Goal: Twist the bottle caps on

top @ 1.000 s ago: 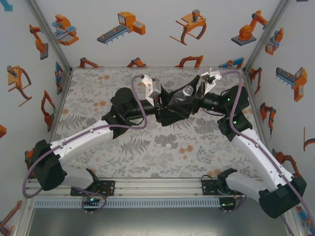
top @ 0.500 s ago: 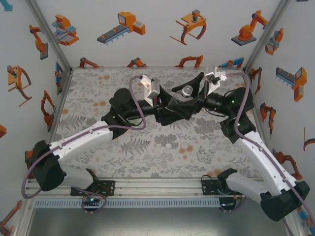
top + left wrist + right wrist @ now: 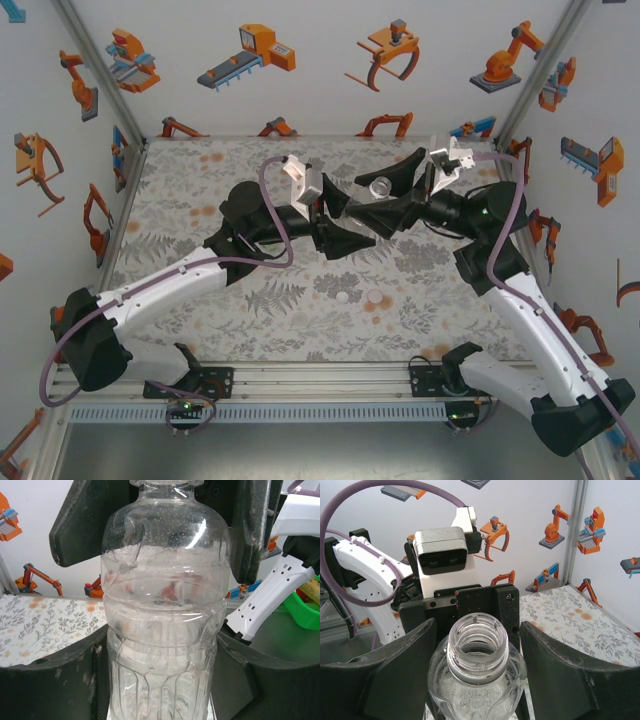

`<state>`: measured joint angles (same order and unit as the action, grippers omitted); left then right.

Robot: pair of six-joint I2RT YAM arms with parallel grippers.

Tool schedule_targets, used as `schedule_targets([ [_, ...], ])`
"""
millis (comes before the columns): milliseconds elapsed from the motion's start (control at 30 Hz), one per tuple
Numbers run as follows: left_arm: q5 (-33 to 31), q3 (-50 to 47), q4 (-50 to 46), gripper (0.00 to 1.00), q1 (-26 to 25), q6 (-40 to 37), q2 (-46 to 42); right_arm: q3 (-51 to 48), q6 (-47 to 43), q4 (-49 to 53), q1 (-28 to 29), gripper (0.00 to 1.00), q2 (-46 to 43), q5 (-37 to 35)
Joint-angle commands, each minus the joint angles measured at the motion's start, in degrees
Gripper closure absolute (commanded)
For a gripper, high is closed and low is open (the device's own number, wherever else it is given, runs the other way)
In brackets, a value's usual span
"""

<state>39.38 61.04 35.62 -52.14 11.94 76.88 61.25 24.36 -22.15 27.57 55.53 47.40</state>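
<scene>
The bottle [image 3: 165,630] is clear plastic, without a label or tint. It has a rounded shoulder, a band of ridges at the waist and vertical flutes lower down, and its wall shows dents and creases. In the right wrist view, the bottle [image 3: 478,650] has a bare threaded neck and an open mouth with no cap on it. It is held off the surface [image 3: 200,180], over the far middle of it, where the two arms meet. From above, the bottle [image 3: 380,186] is tilted with its mouth toward the right arm.

The left gripper [image 3: 161,642] has its jaws partly open around the fluted lower body. One dark finger presses each side, so it is holding the bottle by its base end. From above, the left gripper [image 3: 338,222] sits just left of the bottle.

The right gripper [image 3: 477,630] faces it from the mouth end. Its jaws stand partly apart, with a finger on each side of the neck and a visible gap to the threads. In the left wrist view, the right gripper [image 3: 167,530] flanks the shoulder very closely. Whether its fingers actually touch the shoulder cannot be told, because the clear plastic blurs the edges.

Two white bottle caps [image 3: 343,297] [image 3: 376,296] lie side by side on the surface, nearer the arm bases and well apart from both grippers.
</scene>
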Motion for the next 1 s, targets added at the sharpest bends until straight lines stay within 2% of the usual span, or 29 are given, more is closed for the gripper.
schedule_targets([
  [0,-0.4,1.8,0.3,0.37,0.3,0.4,-0.1,2.1,0.3,-1.6,1.1,0.59,-0.5,2.4],
  [100,0.9,2.9,-0.2,0.37,0.1,0.8,1.1,2.3,0.3,-1.8,1.3,0.63,-0.3,2.7],
  [267,1.4,3.6,1.0,0.37,-0.3,1.3,2.3,2.4,0.3,-2.1,1.6,0.65,-0.5,2.5],
  [500,2.3,4.0,0.1,0.33,-0.7,1.5,3.2,2.8,-0.7,-1.1,1.7,0.66,-0.7,2.3],
  [567,2.2,3.9,0.8,0.29,-0.9,1.8,3.2,2.9,-1.0,-0.8,1.7,0.67,-0.7,2.1],
  [633,2.2,3.7,1.7,0.21,-0.9,2.2,3.3,2.9,-1.1,-0.8,1.8,0.68,-0.9,1.6],
  [700,2.2,3.5,2.5,0.18,-1.0,2.6,3.5,2.9,-1.2,-0.9,1.8,0.69,-0.9,1.0],
  [833,1.9,3.0,5.3,0.19,-1.2,3.7,3.9,2.8,-1.0,-1.9,2.0,0.70,-1.0,0.5],
  [967,1.9,2.3,8.7,0.27,-1.3,5.1,4.3,2.5,-0.9,-2.6,2.3,0.72,-1.3,-0.5],
])
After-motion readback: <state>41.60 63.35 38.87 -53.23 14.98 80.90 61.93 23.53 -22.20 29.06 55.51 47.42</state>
